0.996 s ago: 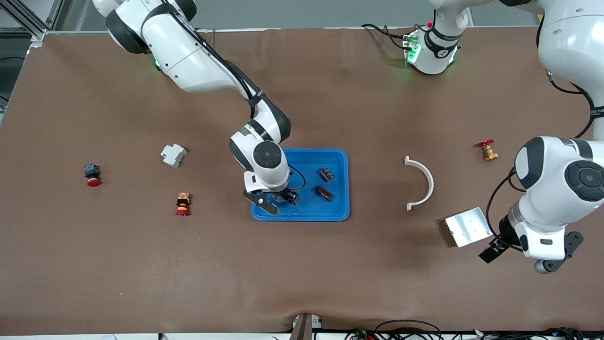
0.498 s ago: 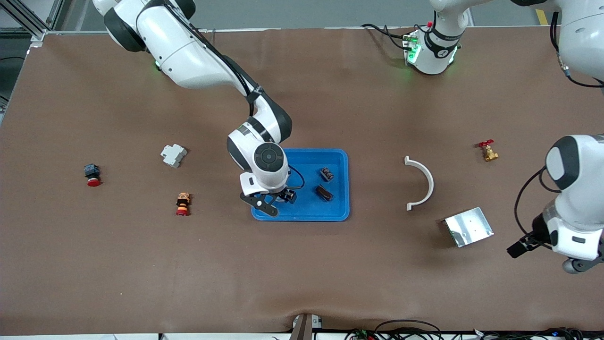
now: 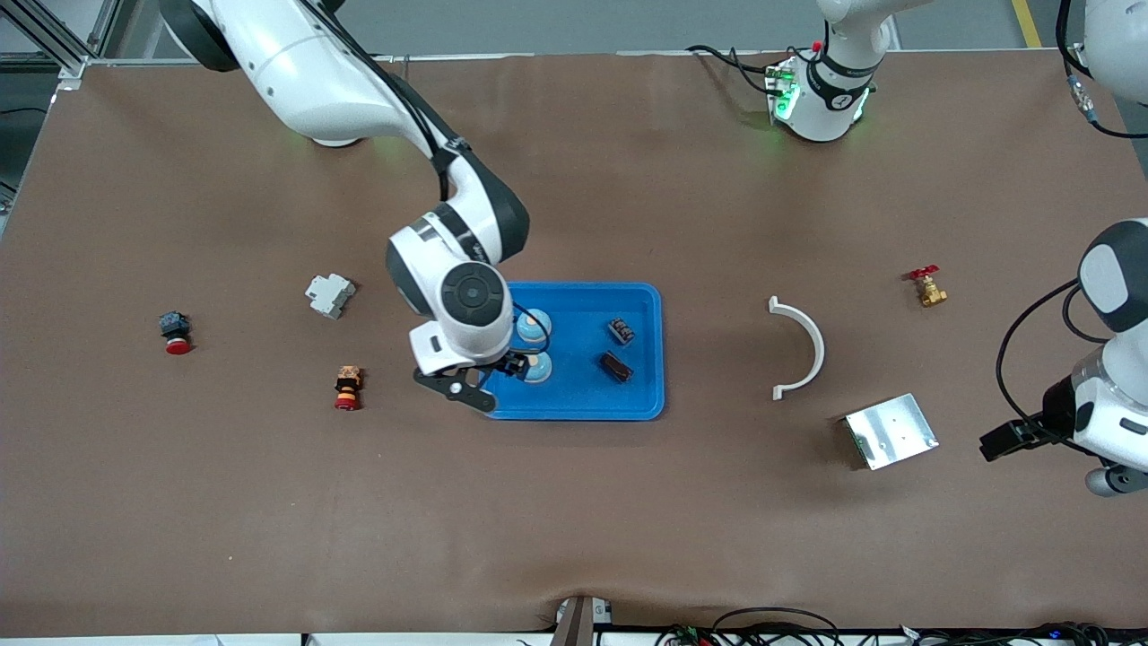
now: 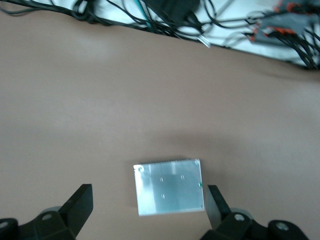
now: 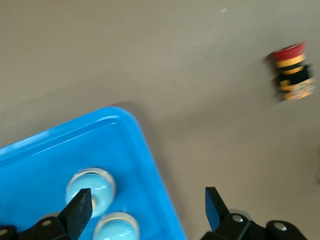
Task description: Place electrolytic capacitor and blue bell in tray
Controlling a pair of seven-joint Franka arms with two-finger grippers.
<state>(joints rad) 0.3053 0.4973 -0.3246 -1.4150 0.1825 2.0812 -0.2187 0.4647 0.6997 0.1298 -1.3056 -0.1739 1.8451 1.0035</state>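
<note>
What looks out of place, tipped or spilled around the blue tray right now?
Nothing stands out. Two blue bells and two dark capacitors lie inside the tray, none spilled. The right gripper is open over the tray's edge; the left gripper is open above the metal plate.

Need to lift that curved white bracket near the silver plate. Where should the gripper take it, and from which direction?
Probably from straight above, jaws across the thin band at the middle of the curved white bracket. It lies flat as an open half-ring, so only the narrow strip fits between fingers; the flanged ends look awkward. The left gripper, open near the silver plate, is closest; the right gripper is open over the tray.
</note>
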